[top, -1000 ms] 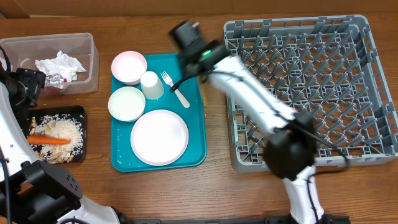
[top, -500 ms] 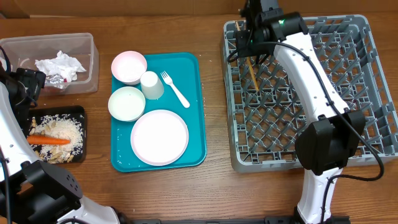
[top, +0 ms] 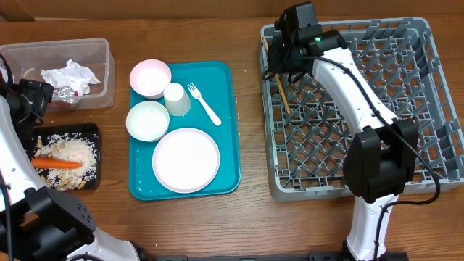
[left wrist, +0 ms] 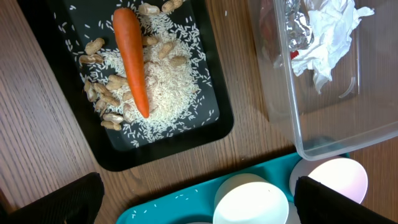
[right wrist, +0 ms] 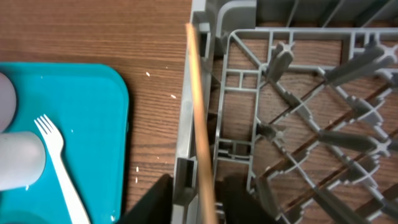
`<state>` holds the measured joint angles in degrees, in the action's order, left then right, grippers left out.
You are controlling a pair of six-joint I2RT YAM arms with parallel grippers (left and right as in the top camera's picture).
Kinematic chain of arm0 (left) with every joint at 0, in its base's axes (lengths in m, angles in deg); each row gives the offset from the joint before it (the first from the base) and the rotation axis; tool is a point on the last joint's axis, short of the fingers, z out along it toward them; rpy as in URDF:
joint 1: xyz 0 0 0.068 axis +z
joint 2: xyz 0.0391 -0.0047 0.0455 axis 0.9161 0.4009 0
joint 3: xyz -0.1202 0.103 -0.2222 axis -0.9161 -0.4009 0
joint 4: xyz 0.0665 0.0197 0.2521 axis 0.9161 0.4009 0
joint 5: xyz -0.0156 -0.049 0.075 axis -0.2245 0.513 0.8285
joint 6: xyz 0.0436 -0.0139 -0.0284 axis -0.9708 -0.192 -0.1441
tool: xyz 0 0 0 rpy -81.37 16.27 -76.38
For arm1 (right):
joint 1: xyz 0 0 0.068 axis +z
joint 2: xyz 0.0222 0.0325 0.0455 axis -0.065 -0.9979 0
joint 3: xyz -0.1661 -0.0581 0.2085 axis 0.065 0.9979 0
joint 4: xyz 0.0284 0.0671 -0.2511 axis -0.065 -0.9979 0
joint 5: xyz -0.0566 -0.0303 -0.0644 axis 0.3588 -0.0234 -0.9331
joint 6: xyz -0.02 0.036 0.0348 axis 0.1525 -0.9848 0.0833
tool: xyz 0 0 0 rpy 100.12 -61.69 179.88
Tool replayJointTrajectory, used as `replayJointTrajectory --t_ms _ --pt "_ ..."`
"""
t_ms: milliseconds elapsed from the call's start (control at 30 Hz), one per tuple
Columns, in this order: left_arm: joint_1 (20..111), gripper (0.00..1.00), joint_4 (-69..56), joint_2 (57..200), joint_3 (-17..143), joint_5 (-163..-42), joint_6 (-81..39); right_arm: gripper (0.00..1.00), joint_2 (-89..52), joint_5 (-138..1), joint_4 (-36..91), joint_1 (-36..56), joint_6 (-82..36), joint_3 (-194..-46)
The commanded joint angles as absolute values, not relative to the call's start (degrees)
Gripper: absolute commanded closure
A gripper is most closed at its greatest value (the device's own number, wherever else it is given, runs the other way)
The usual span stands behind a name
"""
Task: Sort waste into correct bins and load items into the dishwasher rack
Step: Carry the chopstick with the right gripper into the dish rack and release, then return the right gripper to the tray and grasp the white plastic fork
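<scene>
My right gripper (top: 288,58) is opening around a thin wooden chopstick (top: 283,98) over the far left corner of the grey dishwasher rack (top: 435,170). In the right wrist view the chopstick (right wrist: 198,118) runs along the rack's left wall (right wrist: 186,168), between my gripper (right wrist: 205,208) fingers. My left gripper (left wrist: 199,208) is wide open and empty near the black tray. The carrot (top: 56,164) and rice (top: 76,154) lie in the black tray (top: 93,130). Napkins (top: 69,75) lie in the clear tub (top: 107,87).
The teal tray (top: 226,145) holds two bowls (top: 150,76) (top: 147,119), a cup (top: 177,98), a fork (top: 204,105) and a plate (top: 185,159). Peanuts (left wrist: 102,99) lie with the rice. Foil (left wrist: 298,18) sits in the tub.
My right arm has swung from above the teal tray to the rack with the chopstick, then shifted it left toward the rack's left wall. The left arm has not moved.
</scene>
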<state>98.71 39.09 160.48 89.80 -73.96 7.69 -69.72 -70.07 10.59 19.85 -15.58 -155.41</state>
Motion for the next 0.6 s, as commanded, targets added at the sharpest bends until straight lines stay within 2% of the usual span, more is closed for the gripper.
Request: replayJointTrajectory --t_ms 0,100,333,567 --pt "98.6 0.0 39.22 160.44 89.8 -73.17 8.48 0.33 -70.77 -70.51 10.92 19.83 -17.28 -155.1" --pt "98.6 0.0 39.22 160.44 89.8 -73.17 8.48 0.27 -70.74 -70.47 10.68 19.91 -17.7 -155.41" --pt "98.6 0.0 39.22 160.44 89.8 -73.17 8.48 0.26 -68.65 -68.13 7.09 21.66 -18.57 -160.04" --pt "98.6 0.0 39.22 160.44 89.8 -73.17 8.46 0.23 -67.68 -69.92 9.65 29.55 -17.2 -161.22"
